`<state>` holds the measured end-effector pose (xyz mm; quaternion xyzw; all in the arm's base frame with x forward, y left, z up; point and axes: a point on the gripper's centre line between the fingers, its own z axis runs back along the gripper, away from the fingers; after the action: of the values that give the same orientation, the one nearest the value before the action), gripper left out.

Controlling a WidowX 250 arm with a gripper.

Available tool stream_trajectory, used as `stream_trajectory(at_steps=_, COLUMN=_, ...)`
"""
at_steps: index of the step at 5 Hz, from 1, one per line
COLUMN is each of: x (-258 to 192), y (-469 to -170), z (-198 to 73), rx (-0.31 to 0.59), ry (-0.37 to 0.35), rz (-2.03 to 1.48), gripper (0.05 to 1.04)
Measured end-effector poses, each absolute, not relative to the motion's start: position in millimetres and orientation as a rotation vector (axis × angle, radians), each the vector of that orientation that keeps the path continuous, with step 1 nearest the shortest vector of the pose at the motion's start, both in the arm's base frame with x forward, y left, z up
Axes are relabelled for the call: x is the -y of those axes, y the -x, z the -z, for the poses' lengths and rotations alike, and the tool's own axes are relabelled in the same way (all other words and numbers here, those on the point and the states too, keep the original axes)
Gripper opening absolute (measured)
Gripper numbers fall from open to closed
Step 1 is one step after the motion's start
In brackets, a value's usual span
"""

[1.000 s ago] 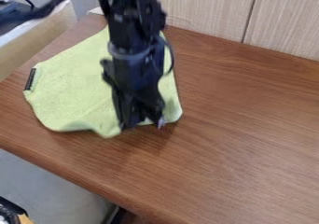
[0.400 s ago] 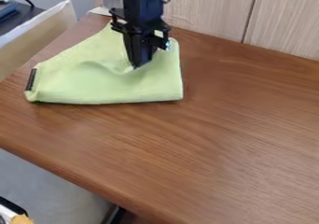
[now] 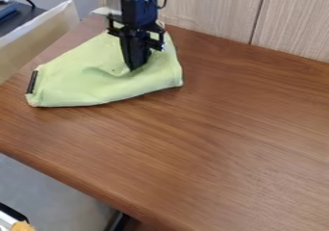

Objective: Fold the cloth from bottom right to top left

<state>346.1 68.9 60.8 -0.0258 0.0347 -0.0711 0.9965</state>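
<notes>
One light-green cloth (image 3: 77,83) lies partly folded at the upper left of the wooden table (image 3: 225,143), a black strip (image 3: 32,82) on its left edge. The claw (image 3: 133,70) points downward, clenched on a bunched part of it.

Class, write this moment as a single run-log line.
gripper: down at folded cloth | cloth: front edge curved, creased near gripper | table: under cloth

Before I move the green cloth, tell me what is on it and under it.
The end effector touches the cloth from above. The cloth lies on the brown tabletop; whatever its fabric covers cannot be seen.
</notes>
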Motion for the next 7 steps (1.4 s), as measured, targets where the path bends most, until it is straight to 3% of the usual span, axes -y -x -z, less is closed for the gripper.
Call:
stream_trajectory(at_steps=1, x=-72, y=-345, z=-59, rx=-0.081, ry=0.036, rz=0.134, gripper=0.387)
stream_trajectory(at_steps=3, x=-66, y=-345, z=-57, rx=-0.079, ry=0.036, rz=0.156, gripper=0.963)
stream_trajectory(at_steps=5, x=-66, y=-346, z=-86, rx=-0.015, ry=0.022, rz=0.155, gripper=1.003)
stream_trajectory(at_steps=7, x=-71, y=-333, z=-141, rx=0.094, ry=0.017, rz=0.14, gripper=0.999)
